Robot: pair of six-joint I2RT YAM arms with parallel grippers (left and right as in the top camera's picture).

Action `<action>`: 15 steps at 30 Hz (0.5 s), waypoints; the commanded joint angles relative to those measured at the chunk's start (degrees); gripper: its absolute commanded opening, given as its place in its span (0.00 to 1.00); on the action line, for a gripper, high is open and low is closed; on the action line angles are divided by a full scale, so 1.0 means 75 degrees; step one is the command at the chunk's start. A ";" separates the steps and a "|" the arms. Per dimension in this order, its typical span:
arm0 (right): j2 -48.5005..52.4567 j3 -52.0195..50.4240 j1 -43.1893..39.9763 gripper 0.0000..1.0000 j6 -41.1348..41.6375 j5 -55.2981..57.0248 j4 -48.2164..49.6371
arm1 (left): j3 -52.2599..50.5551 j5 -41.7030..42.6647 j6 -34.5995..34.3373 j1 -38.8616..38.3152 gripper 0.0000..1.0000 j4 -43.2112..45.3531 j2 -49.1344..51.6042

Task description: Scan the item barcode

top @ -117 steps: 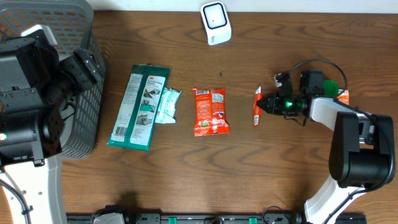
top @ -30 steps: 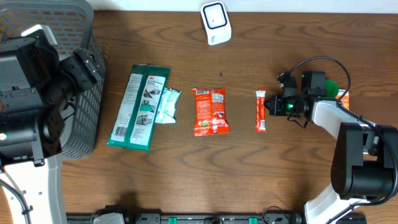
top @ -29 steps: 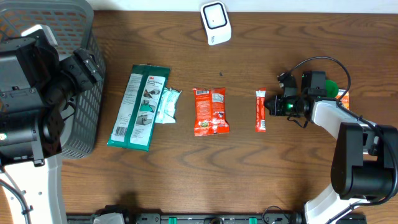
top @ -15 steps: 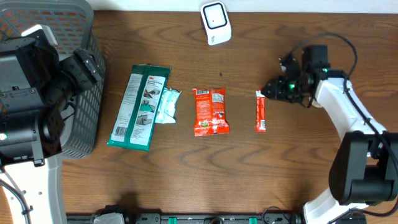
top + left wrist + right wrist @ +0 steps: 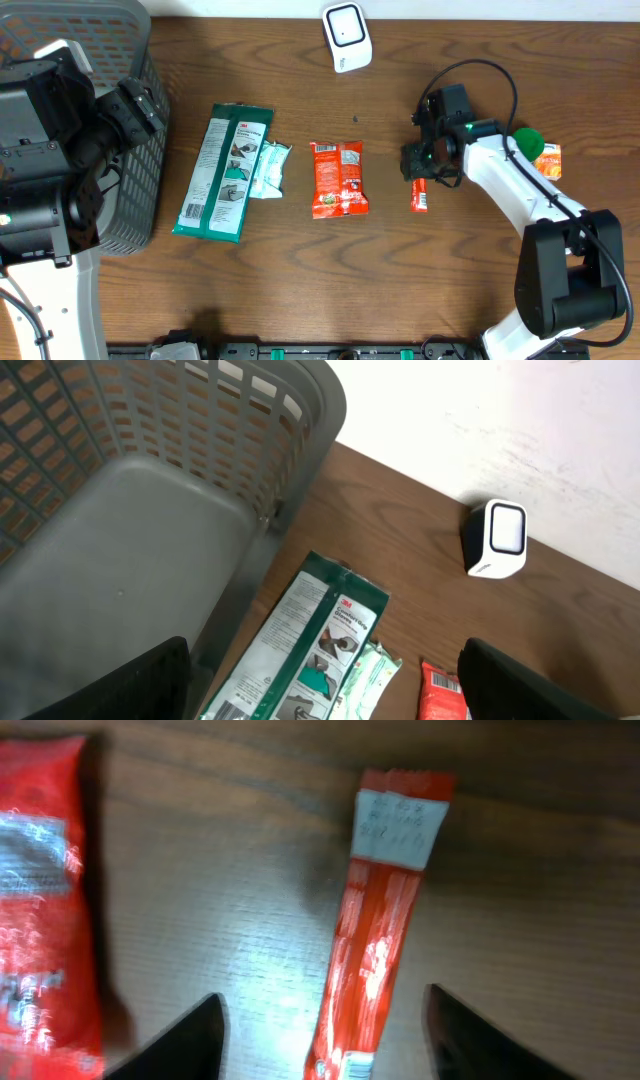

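Hovering low over the red stick packet (image 5: 385, 920), the right gripper (image 5: 413, 165) has its jaws parted to either side, gripping nothing. Packet lies flat on the wood-grain table (image 5: 300, 290), just right of a wider red pouch (image 5: 338, 178) and well short of the white scanner (image 5: 347, 37). By my reading nothing is scanned yet; pickup and presenting are both left to do. Glossy crinkled film, pale label patch at one end. Left gripper (image 5: 325, 695) spread wide, idle by the grey mesh basket (image 5: 300, 400).
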 commanded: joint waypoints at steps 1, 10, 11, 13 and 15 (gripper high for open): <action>0.0111 -0.0326 0.0023 0.50 0.0064 0.0268 0.0411 | 0.0000 0.0047 0.0067 0.0029 0.86 -0.0020 0.0000; 0.0111 -0.1268 0.0023 0.23 0.0061 0.0344 0.1682 | 0.0000 0.0047 0.0067 0.0029 0.85 -0.0020 0.0000; 0.0111 -0.1373 0.0023 0.21 0.0061 0.0431 0.1804 | 0.0000 0.0047 0.0067 0.0029 0.85 -0.0020 0.0000; 0.0111 -0.1524 0.0023 0.18 0.0058 0.0501 0.1982 | 0.0000 0.0047 0.0067 0.0029 0.86 -0.0020 0.0000; 0.0111 -0.1527 0.0023 0.07 0.0058 0.0501 0.2005 | 0.0000 0.0047 0.0067 0.0029 0.85 -0.0020 0.0000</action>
